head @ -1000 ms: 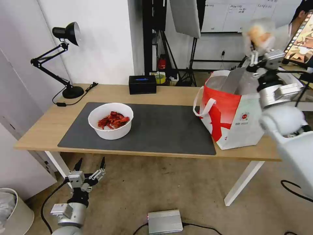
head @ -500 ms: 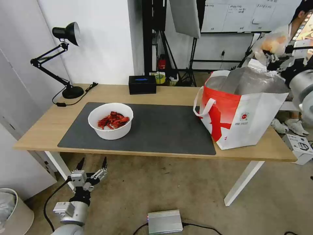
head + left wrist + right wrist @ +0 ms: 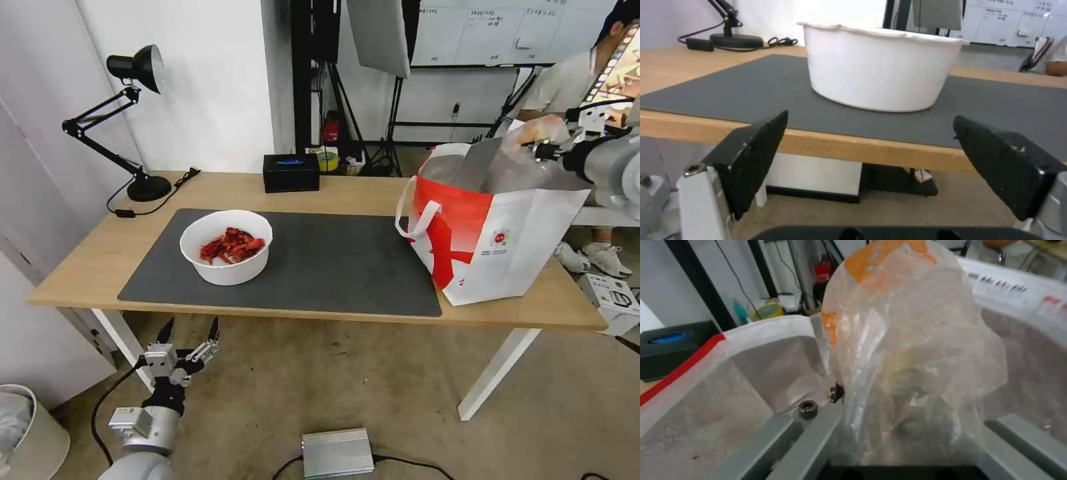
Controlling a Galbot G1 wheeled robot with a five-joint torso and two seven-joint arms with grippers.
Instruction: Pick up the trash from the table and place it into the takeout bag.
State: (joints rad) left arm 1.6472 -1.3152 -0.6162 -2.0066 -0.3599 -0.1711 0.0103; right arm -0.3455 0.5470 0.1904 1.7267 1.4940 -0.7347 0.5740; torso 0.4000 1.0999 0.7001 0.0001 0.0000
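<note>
A white bowl of red shells (image 3: 227, 248) stands on the dark mat (image 3: 333, 267) of the wooden table (image 3: 100, 253); its side wall (image 3: 880, 66) faces the left wrist view. My left gripper (image 3: 189, 331) (image 3: 870, 118) hangs open below the table's front edge, just in front of the bowl. The white and red takeout bag (image 3: 493, 233) stands open at the table's right end. My right gripper (image 3: 543, 145) (image 3: 907, 440) is shut on the plastic-wrapped lump (image 3: 533, 130) (image 3: 907, 340), held over the bag's foil lining (image 3: 706, 400) at the far right rim.
A black desk lamp (image 3: 137, 120) and its cable sit at the back left, a black box (image 3: 291, 172) at the back middle. On the floor lie a silver unit (image 3: 337, 453) and a white bin (image 3: 27, 427). A person sits behind the bag.
My right gripper has come down with the wrapped lump from high above the bag to its opening. The left gripper has barely shifted.
</note>
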